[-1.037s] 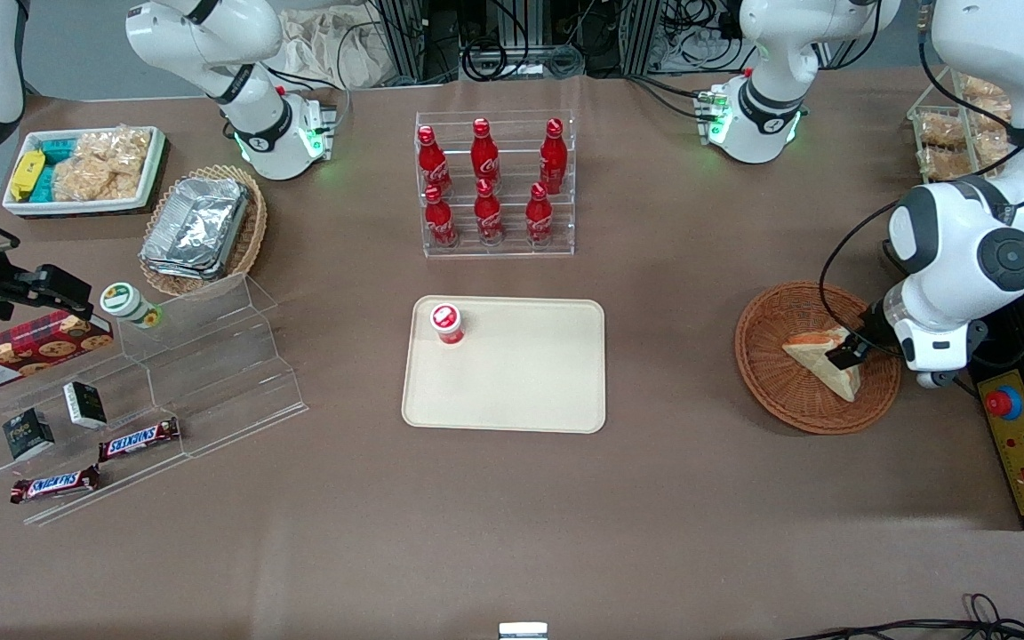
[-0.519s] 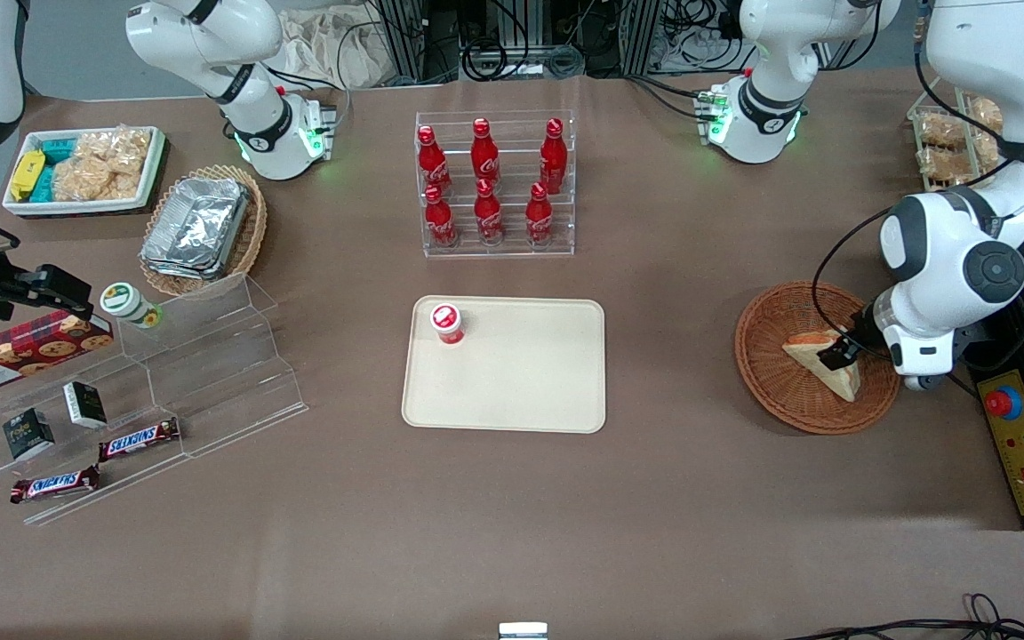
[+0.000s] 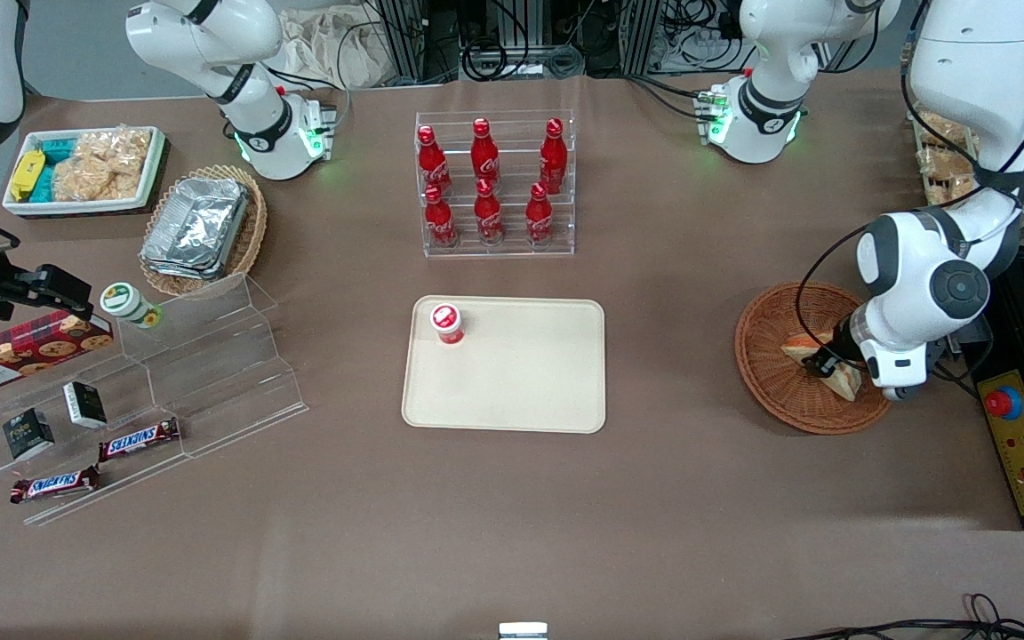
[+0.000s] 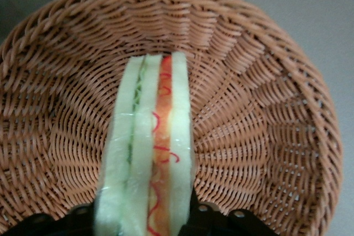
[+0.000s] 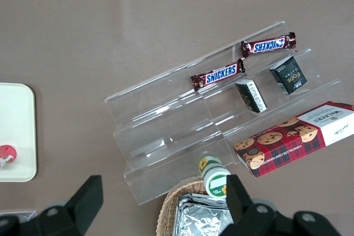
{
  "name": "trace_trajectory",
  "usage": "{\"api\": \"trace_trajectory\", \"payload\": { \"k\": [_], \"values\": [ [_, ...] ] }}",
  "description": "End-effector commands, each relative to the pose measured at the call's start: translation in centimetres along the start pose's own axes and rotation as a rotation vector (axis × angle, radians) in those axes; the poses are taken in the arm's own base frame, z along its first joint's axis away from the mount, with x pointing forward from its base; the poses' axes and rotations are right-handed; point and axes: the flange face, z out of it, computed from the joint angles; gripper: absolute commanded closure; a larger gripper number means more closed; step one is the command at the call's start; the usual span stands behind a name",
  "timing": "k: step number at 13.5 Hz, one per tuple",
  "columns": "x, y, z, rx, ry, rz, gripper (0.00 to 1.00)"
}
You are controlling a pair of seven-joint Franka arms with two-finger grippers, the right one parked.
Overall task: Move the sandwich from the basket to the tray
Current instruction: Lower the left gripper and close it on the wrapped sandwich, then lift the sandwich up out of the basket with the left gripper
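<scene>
Moving mainly downward since a second ago, the left arm has lowered its jaws [image 3: 825,363] over the basket, and the sandwich has stayed in place.

On the brown table [image 3: 512,498], the cream tray [image 3: 530,382] lies mid-table with only a red-capped cup [image 3: 447,323] at its corner, well apart from the basket [image 3: 770,373] at the working arm's end. Inside the basket, the sandwich [image 4: 146,153] stands on edge, its filling stripe facing the wrist camera, with the jaws closed on it from both sides, low over the weave.
</scene>
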Motion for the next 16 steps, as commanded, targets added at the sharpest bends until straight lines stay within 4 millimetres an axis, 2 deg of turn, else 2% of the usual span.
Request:
{"api": "trace_trajectory", "payload": {
  "k": [1, 4, 6, 8, 10, 11, 12, 14, 15, 16],
  "values": [
    [0.5, 0.6, -1.9, -0.017, 0.016, -0.003, 1.0],
    [1.8, 2.2, -7.1, 0.019, -0.004, 0.034, 1.0],
    [2.1, 4.5, -12.4, 0.051, -0.037, 0.1, 1.0],
    [0.7, 7.1, -18.0, 0.074, -0.071, 0.203, 1.0],
    [-1.8, 10.0, -23.0, 0.052, -0.075, 0.282, 1.0],
    [-3.6, 11.8, -24.7, 0.029, -0.071, 0.32, 1.0],
    [-5.8, 13.4, -25.5, 0.012, -0.071, 0.37, 1.0],
    [-12.1, 17.1, -25.2, 0.001, -0.076, 0.481, 1.0],
    [-14.2, 18.4, -24.3, 0.003, -0.088, 0.519, 1.0],
    [-17.1, 20.2, -23.1, -0.001, -0.088, 0.567, 1.0]
  ]
}}
